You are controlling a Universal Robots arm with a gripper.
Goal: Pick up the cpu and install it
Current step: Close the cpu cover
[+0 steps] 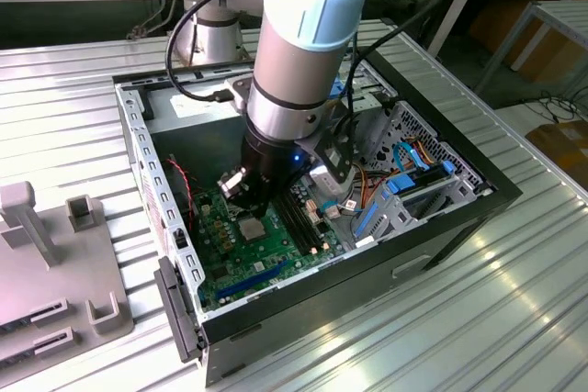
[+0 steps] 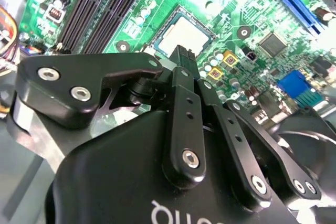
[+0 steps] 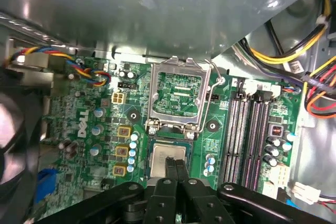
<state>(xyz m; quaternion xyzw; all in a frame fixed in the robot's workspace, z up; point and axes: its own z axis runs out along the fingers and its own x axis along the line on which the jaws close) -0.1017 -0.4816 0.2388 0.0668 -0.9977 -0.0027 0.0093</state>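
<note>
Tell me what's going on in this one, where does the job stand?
A robot arm is reaching down into an open computer case, its hand right over the cpu on the green motherboard. In both wrist views the fingertips look closed together at the chip, which appears to lie in the socket, and the socket's metal frame stands flipped open beside it. Whether the hand grips the chip or merely touches it isn't clear.
</note>
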